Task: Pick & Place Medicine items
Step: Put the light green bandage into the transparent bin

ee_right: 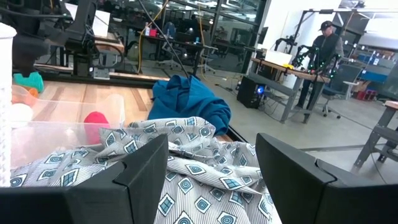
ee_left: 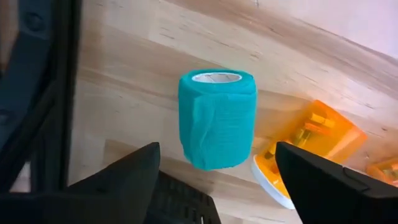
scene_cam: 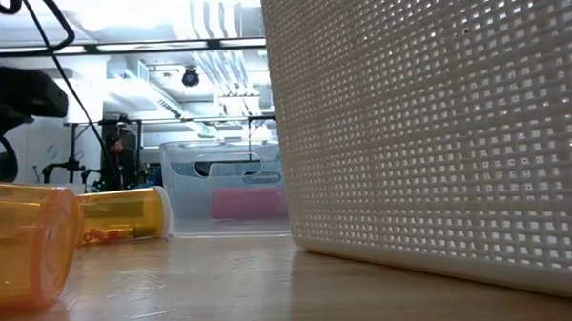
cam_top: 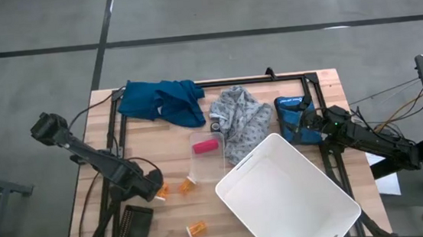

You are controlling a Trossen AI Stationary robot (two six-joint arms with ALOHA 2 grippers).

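Note:
Three orange pill bottles with white caps lie on their sides on the wooden table: one (cam_top: pixel 162 190) right beside my left gripper (cam_top: pixel 145 187), one (cam_top: pixel 187 186) a little to its right, and one (cam_top: pixel 196 229) near the front edge. In the left wrist view my left gripper (ee_left: pixel 217 186) points down and is open. A teal bandage roll (ee_left: pixel 217 118) lies on its side between its fingers, which are clear of it. The nearest bottle (ee_left: pixel 311 140) lies just past the roll. My right gripper (ee_right: pixel 211 186) waits open at the right, level and pointing toward the grey patterned cloth (ee_right: pixel 186 168).
A white perforated basket (cam_top: pixel 287 196) fills the front right. A clear container (cam_top: pixel 207 156) holding a pink item stands mid-table. A blue cloth (cam_top: pixel 160 100) lies at the back, a blue pouch (cam_top: pixel 291 111) by my right gripper (cam_top: pixel 308 124), and a black grid piece (cam_top: pixel 135 229) at the front left.

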